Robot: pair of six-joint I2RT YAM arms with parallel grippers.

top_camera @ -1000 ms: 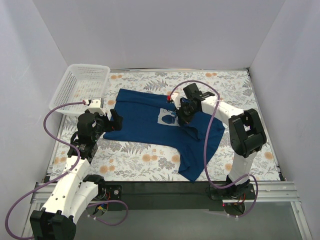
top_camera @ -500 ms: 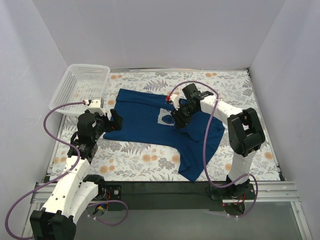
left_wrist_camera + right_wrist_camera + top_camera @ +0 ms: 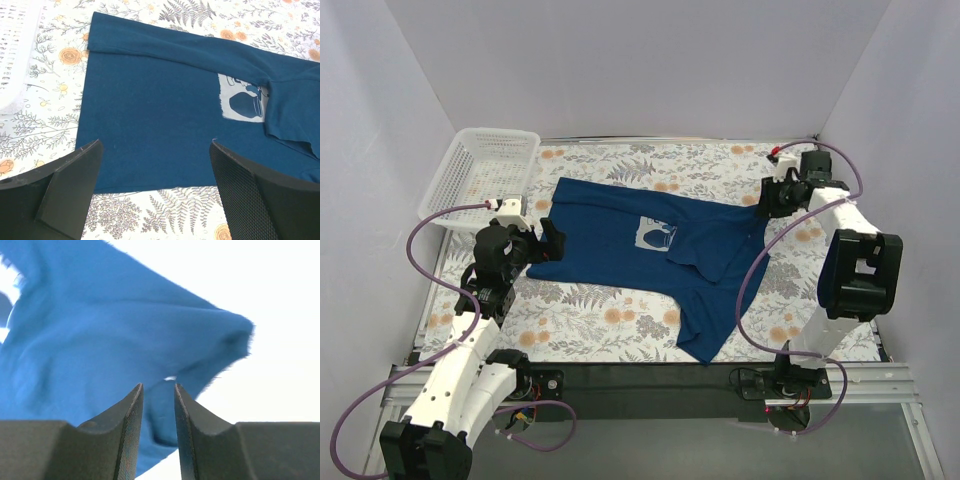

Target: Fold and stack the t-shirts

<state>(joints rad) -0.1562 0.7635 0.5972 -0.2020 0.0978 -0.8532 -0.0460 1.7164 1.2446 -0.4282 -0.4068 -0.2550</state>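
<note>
A dark navy t-shirt [image 3: 620, 250] lies spread on the floral table, its pale chest graphic [image 3: 657, 236] facing up and its right half creased and folded toward the near edge. My right gripper [image 3: 766, 206] is at the shirt's far right corner; in the right wrist view [image 3: 158, 386] the jaws are partly open with blue fabric [image 3: 100, 330] below them. My left gripper [image 3: 548, 240] is open and empty at the shirt's left edge. The left wrist view [image 3: 155, 150] shows its wide-apart fingers over the shirt's [image 3: 165, 115] near hem.
A white lattice basket [image 3: 485, 170] stands at the far left corner and shows at the left edge of the left wrist view [image 3: 15, 50]. White walls close in the floral tablecloth [image 3: 610, 320] on three sides.
My right gripper has moved from the shirt's middle, near the graphic, out to the far right. The left arm has not moved.
</note>
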